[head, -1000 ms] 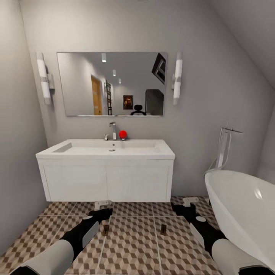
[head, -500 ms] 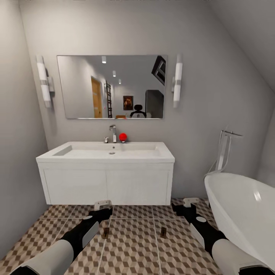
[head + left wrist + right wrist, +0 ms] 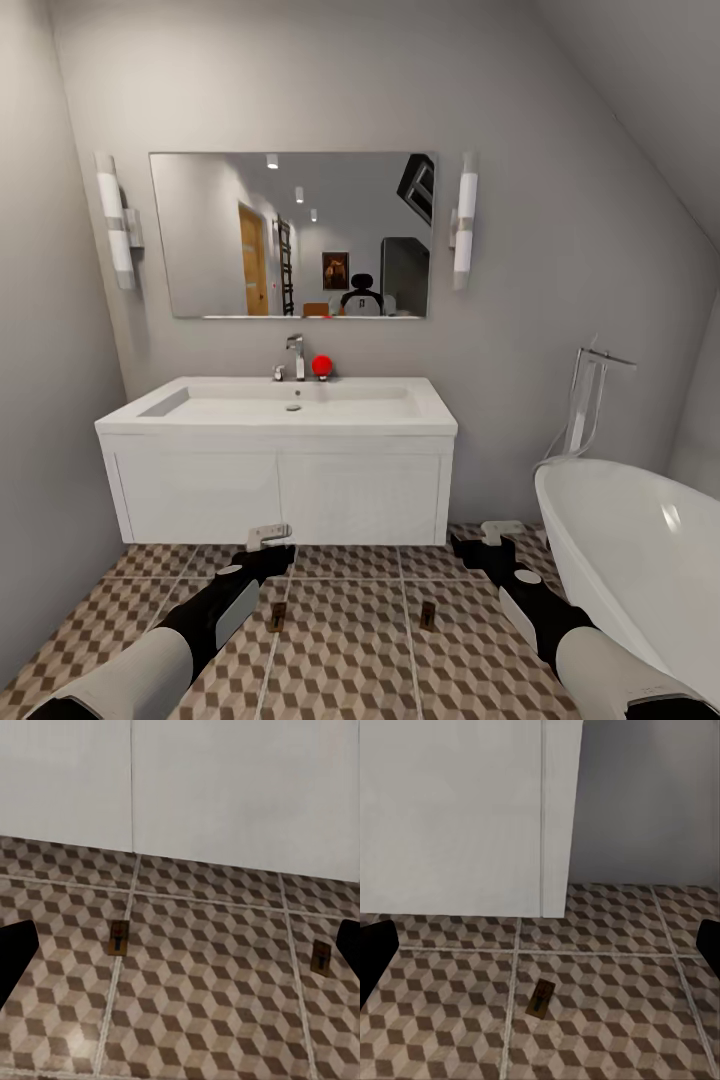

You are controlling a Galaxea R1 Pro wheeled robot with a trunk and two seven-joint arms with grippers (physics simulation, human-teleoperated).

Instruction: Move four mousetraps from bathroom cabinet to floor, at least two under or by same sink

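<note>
**Two traps down by the sink, both grippers empty**

Everything has slid lower in the head view, so the camera rose; nothing on the bathroom floor (image 3: 340,650) shifted. Below the sink (image 3: 290,400), two mousetraps lie flat, long axes pointing at the vanity: one (image 3: 279,617) just beside the left gripper (image 3: 268,535), one (image 3: 428,615) nearer the right gripper (image 3: 497,530). Both grippers hang spread wide, holding nothing.
</note>
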